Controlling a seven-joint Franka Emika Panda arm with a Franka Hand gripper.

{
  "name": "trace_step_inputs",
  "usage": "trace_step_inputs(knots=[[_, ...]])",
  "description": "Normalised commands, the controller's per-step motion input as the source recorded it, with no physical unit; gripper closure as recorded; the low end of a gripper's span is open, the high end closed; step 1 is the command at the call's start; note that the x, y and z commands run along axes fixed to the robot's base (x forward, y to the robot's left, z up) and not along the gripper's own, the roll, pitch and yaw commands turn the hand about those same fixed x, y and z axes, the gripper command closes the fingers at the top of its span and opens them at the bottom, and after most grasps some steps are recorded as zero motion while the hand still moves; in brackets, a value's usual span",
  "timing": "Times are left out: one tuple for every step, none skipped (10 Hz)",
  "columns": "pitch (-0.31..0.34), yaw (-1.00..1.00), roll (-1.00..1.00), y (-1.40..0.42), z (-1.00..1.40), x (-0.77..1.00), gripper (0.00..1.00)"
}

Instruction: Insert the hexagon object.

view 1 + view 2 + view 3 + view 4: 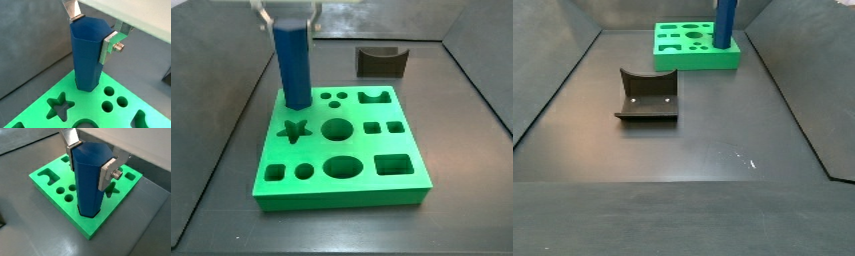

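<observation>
We see the bar point(88, 55) standing upright, its long axis vertical, with its lower end set at a corner of the board point(73, 107). In both wrist views the end effector point(93, 34) is closed on the bar's upper part, one silver finger point(108, 47) flat against a side face and the other finger point(73, 11) against the opposite side. The bar's hexagonal top faces up between the plates point(90, 150).

In a side view the bar point(294, 65) rises from the board's point(338, 190) far left corner, beside a triangle of small round holes and above a star hole point(294, 131). We cannot tell how deep its foot sits in the board.

The dark block point(647, 95) with a curved notch lies on the counter point(687, 150), well apart from the board point(694, 55).
</observation>
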Motion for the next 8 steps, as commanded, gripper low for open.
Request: trace_step_inputs(knots=[[-0.270, 0.03, 0.03, -0.23, -0.39, -0.08, 1.00], [-0.180, 0.00, 0.09, -0.23, -0.39, 0.00, 1.00], [-0.140, 0.01, 0.16, -0.17, -0.45, 0.08, 1.00], [-0.159, 0.05, 0.17, -0.04, -0.46, 0.06, 1.00], [-0.230, 0.06, 0.09, 0.00, -0.48, 0.00, 1.00], [-0.299, 0.00, 0.00, -0.05, -0.47, -0.11, 1.00], [-0.270, 0.01, 0.00, -0.05, -0.45, -0.01, 1.00], [0.000, 0.01, 0.04, -0.08, -0.01, 0.00, 1.00]])
